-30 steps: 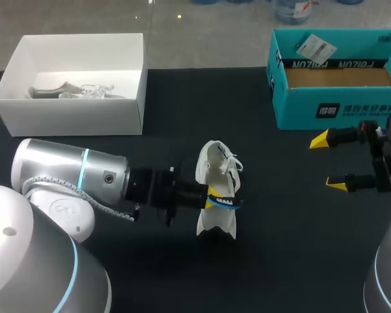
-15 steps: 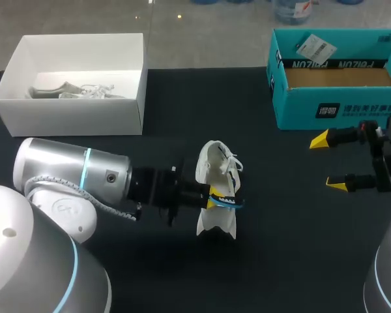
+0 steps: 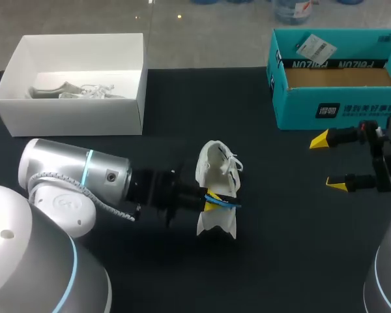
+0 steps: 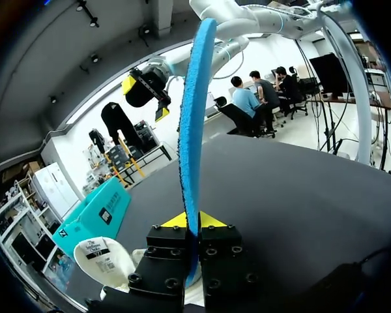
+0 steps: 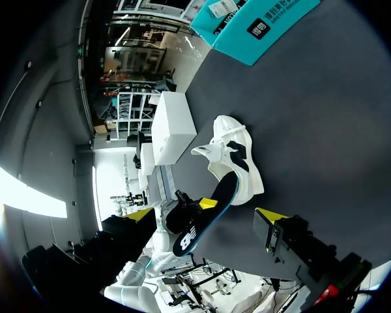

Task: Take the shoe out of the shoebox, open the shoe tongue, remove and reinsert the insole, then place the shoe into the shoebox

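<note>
Left fingers (image 4: 212,220) pinch the thin blue foam insole (image 4: 192,130) (seen edge-on) at the white lace-up shoe (image 3: 215,171) on the dark surface (image 3: 280,248); right fingers (image 3: 320,139) spread wide.

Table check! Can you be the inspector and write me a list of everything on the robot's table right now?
Surface: black table, no spills seen.
Job's things: white shoe stands mid-table; blue insole is held beside it; teal shoebox sits open at the far right.
Clutter: white box at the far left with a second shoe inside; paper tag on the teal shoebox's flap.
Grippers: left gripper is shut on the insole; right gripper is open and holds nothing, in front of the teal shoebox.
Cables: grey cable loops along the left arm.
Surroundings: people at desks, shelves.
</note>
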`<state>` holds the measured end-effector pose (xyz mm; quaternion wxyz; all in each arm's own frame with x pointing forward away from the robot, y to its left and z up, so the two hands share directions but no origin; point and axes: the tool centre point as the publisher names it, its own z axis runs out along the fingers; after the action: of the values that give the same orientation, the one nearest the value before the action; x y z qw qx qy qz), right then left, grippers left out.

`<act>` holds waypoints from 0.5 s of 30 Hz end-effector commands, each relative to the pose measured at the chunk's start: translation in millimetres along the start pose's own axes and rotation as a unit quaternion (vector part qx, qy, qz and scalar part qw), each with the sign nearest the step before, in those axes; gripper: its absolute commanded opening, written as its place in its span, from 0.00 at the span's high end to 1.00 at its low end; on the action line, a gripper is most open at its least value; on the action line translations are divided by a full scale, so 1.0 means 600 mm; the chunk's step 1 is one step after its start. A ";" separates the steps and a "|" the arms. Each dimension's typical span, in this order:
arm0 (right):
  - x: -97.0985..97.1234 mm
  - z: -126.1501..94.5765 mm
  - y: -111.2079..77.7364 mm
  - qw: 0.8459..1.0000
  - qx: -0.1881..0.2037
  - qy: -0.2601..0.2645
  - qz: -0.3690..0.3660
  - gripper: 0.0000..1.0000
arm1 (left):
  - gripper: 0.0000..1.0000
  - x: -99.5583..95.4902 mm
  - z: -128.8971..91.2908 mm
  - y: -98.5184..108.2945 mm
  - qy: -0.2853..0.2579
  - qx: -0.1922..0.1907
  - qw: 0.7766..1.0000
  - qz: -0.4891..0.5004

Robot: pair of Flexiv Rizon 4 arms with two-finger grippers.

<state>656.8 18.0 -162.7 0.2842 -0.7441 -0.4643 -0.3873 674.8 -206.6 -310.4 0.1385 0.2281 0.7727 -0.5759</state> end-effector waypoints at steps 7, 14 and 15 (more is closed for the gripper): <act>-0.003 -0.009 -0.015 1.000 -0.007 0.000 0.001 0.00 | 1.00 -0.012 0.022 0.043 -0.009 -0.014 1.000 -0.003; -0.003 -0.009 -0.015 1.000 -0.007 0.000 0.001 0.00 | 1.00 -0.023 0.014 0.042 -0.035 -0.014 0.999 -0.017; -0.003 -0.009 -0.015 1.000 -0.007 0.000 0.001 0.00 | 1.00 -0.024 0.014 0.045 -0.035 -0.015 0.999 -0.016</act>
<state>656.8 18.1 -162.7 0.2843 -0.7441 -0.4644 -0.3872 701.4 -210.0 -323.7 0.1557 0.1947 0.7795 -0.5746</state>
